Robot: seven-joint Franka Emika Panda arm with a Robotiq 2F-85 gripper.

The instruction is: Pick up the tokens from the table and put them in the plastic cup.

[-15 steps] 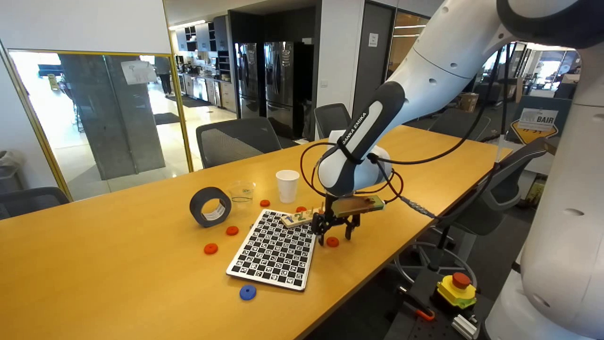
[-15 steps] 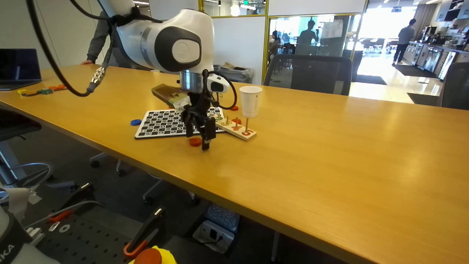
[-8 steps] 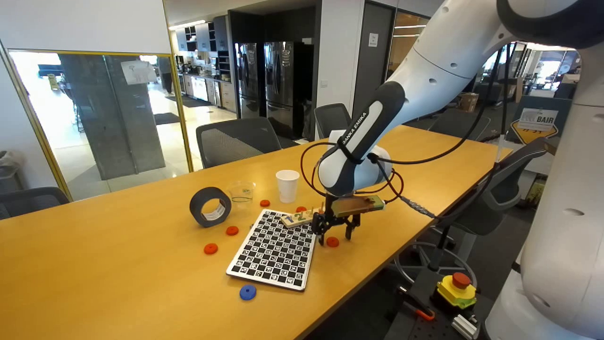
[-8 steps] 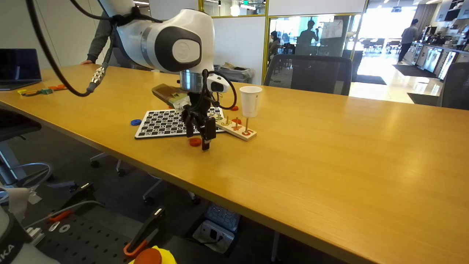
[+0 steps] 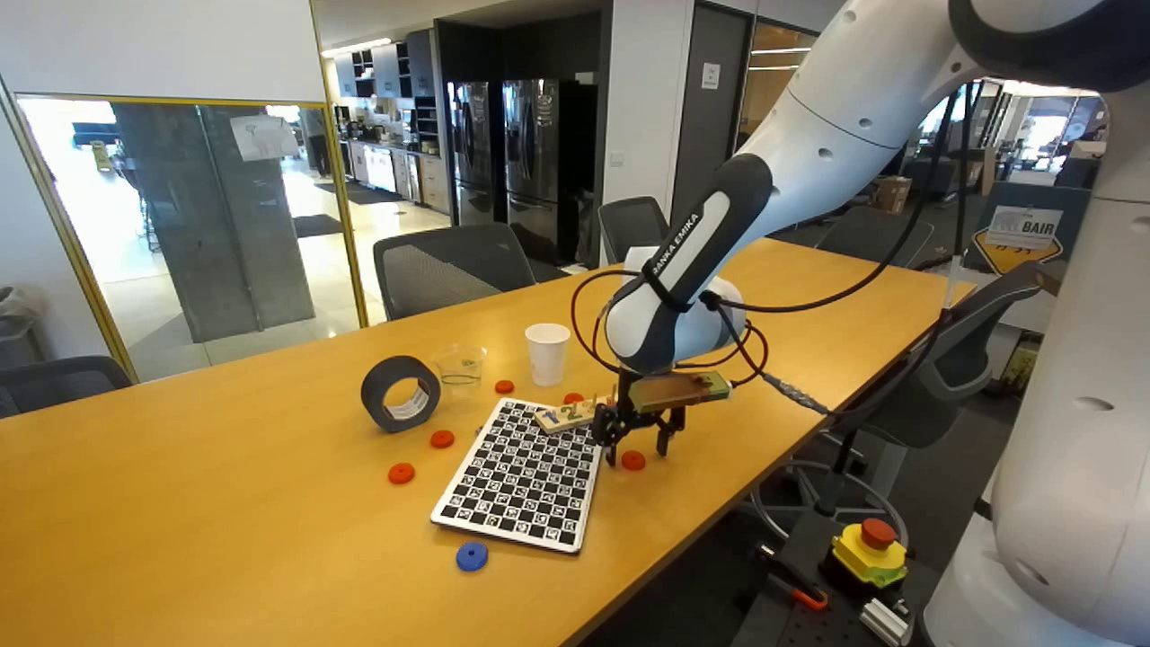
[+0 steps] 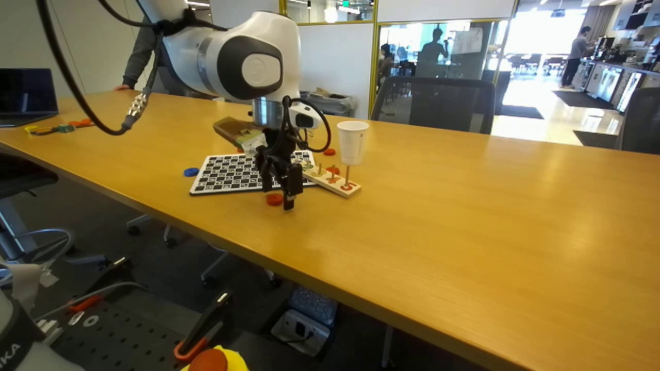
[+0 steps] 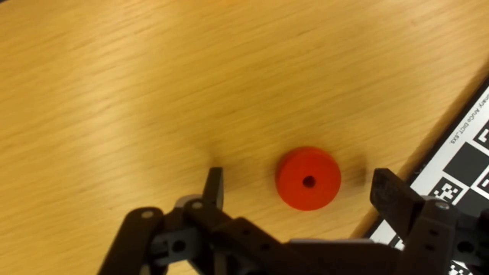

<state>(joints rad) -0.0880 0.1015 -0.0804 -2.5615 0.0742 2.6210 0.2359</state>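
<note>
Hand (image 7: 297, 172) with jaws wide apart, red token (image 7: 298, 179) between them, flat on the table (image 7: 126, 99)

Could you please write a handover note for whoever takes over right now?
Gripper: open, jaws either side of a red token, not gripping it.
Also on the table: four other red tokens, a blue token.
Plastic cup: likely the clear one between tape roll and white cup; contents unclear.
Done: gripper roughly lined up; no token visibly cupped.
Left: probably close on this token, lift it into the cup, then the rest.
</note>
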